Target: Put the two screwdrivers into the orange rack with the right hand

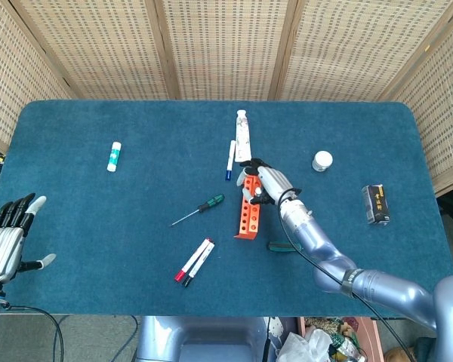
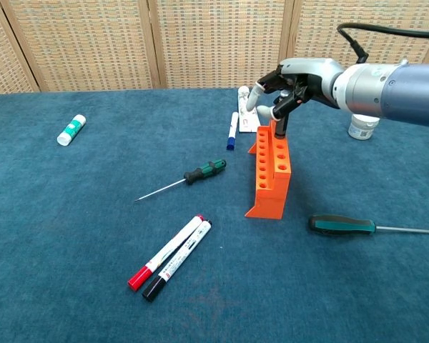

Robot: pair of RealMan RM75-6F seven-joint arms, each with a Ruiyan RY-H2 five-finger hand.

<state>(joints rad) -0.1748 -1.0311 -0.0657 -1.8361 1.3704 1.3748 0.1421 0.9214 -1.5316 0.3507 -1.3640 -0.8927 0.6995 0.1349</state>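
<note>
**Both screwdrivers still loose, right hand busy at the rack top**

Your right hand point(image 2: 289, 89) sits over the far end of the orange rack point(image 2: 270, 174), fingers curled in close around a small dark upright piece at the rack's top edge. Can't tell if that's a real grip or just contact, and can't identify the piece. Left hand point(image 1: 6, 234) hangs off the table's near-left corner, fingers apart, holding nothing.

Task items: small green-handled screwdriver point(image 2: 184, 179) lies flat left of the rack, well apart from it, thin shaft pointing away from the rack. Larger screwdriver point(image 2: 365, 227) lies flat right of the rack, near its base, dark green handle toward the rack.

Handling, as judgement: both are rigid and likely light; the handles look rubbery, so decent friction. Take them by the handle, not the shaft, which is thin, smooth and flat on the cloth. The small one gives little to hold, so pinch it mid-handle.

The rack looks like light plastic, narrow and tall, and it appears tilted in the chest view. Expect it to tip or slide if you press sideways; feed shafts straight down.

Markers point(image 2: 170, 258) near the front are just clutter.
</note>
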